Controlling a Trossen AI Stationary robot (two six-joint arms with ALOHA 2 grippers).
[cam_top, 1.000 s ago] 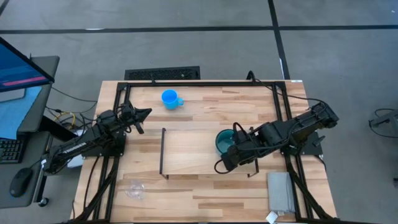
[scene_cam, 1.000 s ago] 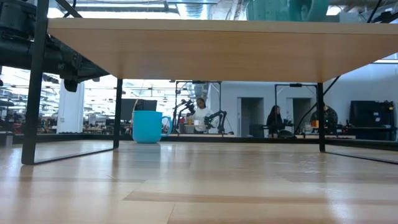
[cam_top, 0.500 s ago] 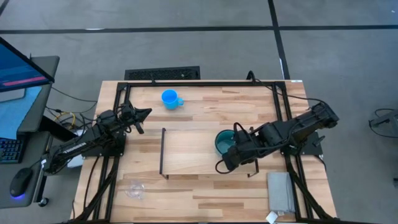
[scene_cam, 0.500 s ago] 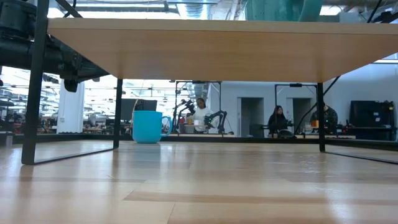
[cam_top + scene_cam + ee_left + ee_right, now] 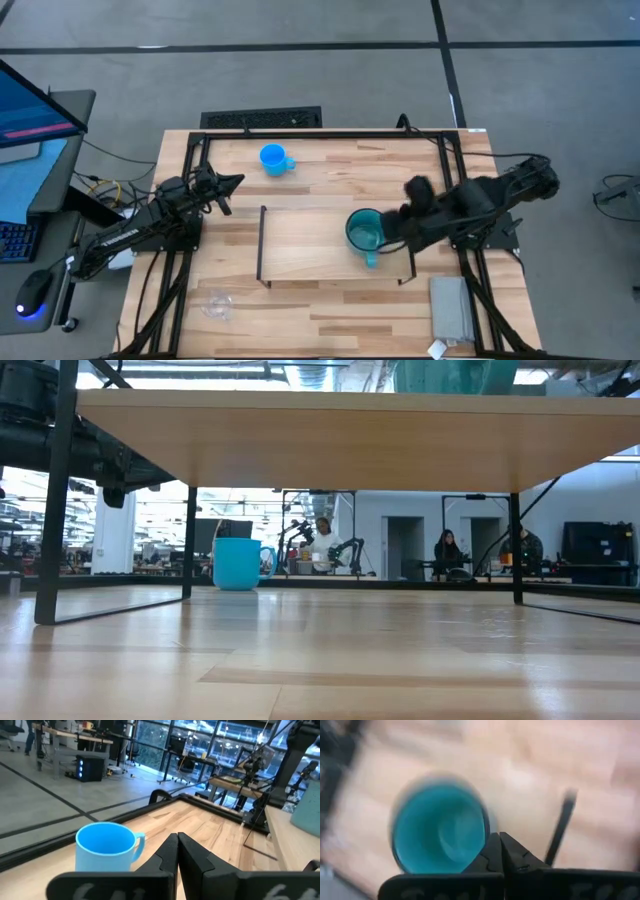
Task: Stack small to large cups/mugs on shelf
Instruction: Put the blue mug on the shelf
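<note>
My left pincer (image 5: 232,183) waits over the left edge of the table, its fingers pressed together on nothing and pointed toward the blue mug (image 5: 272,159), which stands on the tabletop near the far edge, off the shelf. Close to the near left corner sits the little glass cup (image 5: 216,303), also on the bare table.

In the middle is the shelf (image 5: 300,245), and toward its right end the teal mug (image 5: 365,232) stands upright with its mouth up and its handle turned to the near side.

A second ago my right pincer (image 5: 415,190) was down at that mug's near rim, by the handle. Now it has swung up and away toward the right, closed and holding nothing; in its own wrist view the mug is seen from above, standing free. The mug itself has hardly moved.

So I judge the largest mug to be placed, as the base of the stack. The blue mug should go into it next, then the glass.
</note>
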